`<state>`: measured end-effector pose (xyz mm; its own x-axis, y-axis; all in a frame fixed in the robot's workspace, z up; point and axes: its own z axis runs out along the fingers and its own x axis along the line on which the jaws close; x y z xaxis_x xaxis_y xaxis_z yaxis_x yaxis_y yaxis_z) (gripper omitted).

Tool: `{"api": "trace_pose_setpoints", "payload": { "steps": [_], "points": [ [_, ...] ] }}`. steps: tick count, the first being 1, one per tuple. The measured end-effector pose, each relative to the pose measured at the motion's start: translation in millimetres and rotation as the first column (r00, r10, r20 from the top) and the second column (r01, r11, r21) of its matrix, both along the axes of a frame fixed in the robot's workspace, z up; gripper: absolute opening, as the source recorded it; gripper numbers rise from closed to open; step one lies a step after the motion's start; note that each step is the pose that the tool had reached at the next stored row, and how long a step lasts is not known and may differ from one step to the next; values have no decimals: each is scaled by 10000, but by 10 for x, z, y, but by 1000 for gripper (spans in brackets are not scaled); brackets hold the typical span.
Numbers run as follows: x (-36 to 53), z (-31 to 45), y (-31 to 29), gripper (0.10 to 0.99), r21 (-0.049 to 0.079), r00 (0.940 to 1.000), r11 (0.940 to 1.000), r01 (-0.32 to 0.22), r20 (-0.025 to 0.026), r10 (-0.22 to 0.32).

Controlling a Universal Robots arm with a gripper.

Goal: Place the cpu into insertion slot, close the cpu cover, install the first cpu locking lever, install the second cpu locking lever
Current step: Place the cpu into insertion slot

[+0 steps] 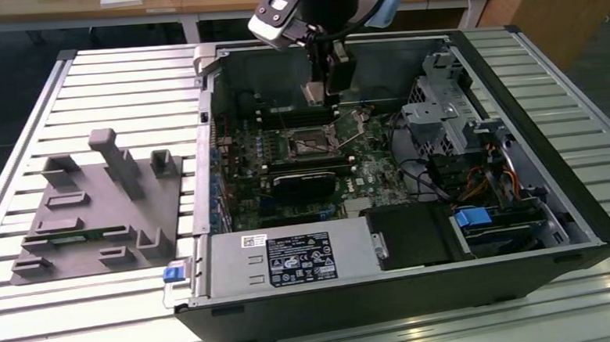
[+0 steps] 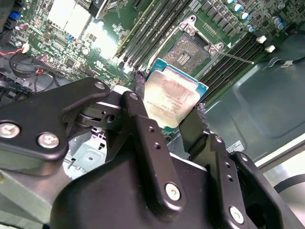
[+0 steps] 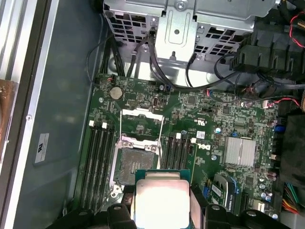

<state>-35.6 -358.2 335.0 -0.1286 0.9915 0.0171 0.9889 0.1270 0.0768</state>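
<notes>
Gripper (image 2: 169, 97) clamped on cpu (image 3: 162, 200) by two opposite edges, chip held flat for square entry; hung near slot (image 3: 136, 164), not touching; cover (image 3: 142, 125) lay open, slot bare

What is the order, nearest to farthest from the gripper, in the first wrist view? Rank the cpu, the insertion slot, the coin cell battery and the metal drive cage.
1. cpu, clamped in the gripper.
2. insertion slot, empty, just past the cpu.
3. coin cell battery, well beyond the slot.
4. metal drive cage, farthest, behind the battery.
</notes>
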Motion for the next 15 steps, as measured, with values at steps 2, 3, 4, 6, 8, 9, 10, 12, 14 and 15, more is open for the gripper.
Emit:
{"api": "trace_pose_setpoints", "payload": {
  "steps": [2,3,4,6,8,9,10,12,14,15],
  "points": [
    [0,-7,1,541,1,10000,10000,77,0,-77],
    [0,-11,2,541,1,9999,9999,127,0,-127],
    [0,-15,2,541,1,9999,9999,172,0,-172],
    [0,-22,4,541,0,9997,9997,245,0,-245],
    [0,-31,5,541,1,9995,9995,310,1,-310],
    [0,-35,5,541,0,9994,9994,342,0,-342],
    [0,-39,6,541,0,9993,9993,374,0,-374],
    [0,-47,8,541,0,9991,9991,436,0,-436],
    [0,-55,10,541,1,9988,9988,498,0,-498],
    [0,-59,11,541,0,9986,9986,529,0,-529]
  ]
}}
